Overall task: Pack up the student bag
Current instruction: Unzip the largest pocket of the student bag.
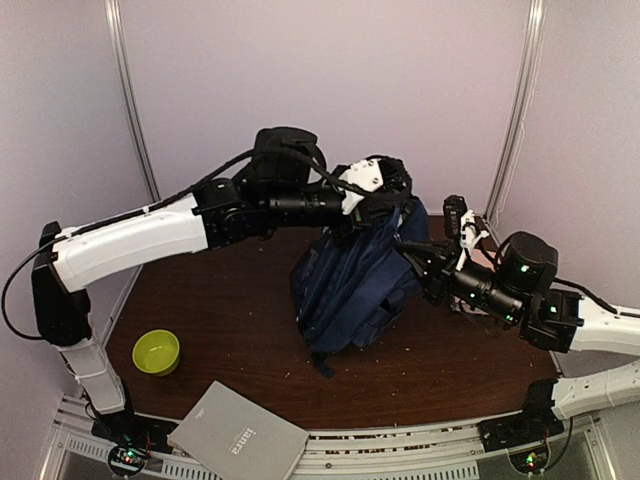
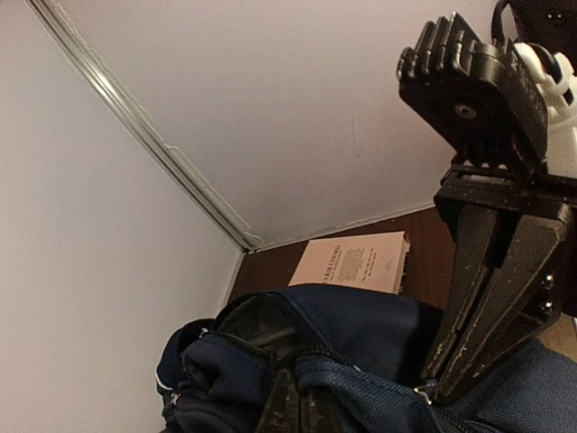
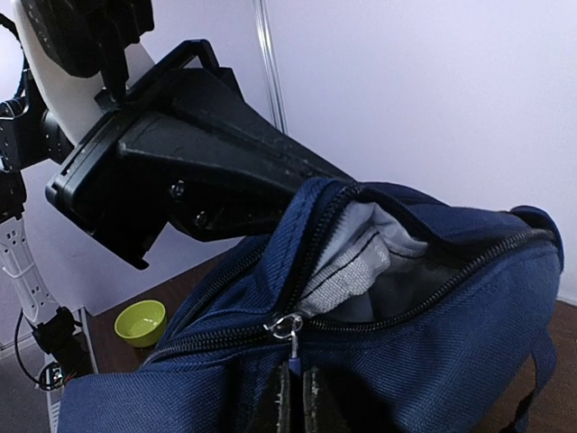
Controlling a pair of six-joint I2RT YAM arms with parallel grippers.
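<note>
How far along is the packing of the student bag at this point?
Done: the student bag is upright with its zip open. In hand: the left hand grips its top and the right hand its zip pull, both shut. Left: the green bowl, grey flat case and book all lie outside the bag. No packed item shows inside.

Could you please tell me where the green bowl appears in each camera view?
Top external: bowl lower left, on the table.
Left wrist: not in it.
Right wrist: lower left, beyond the bag.
Shared landmark: the navy bag, in all three views.
</note>
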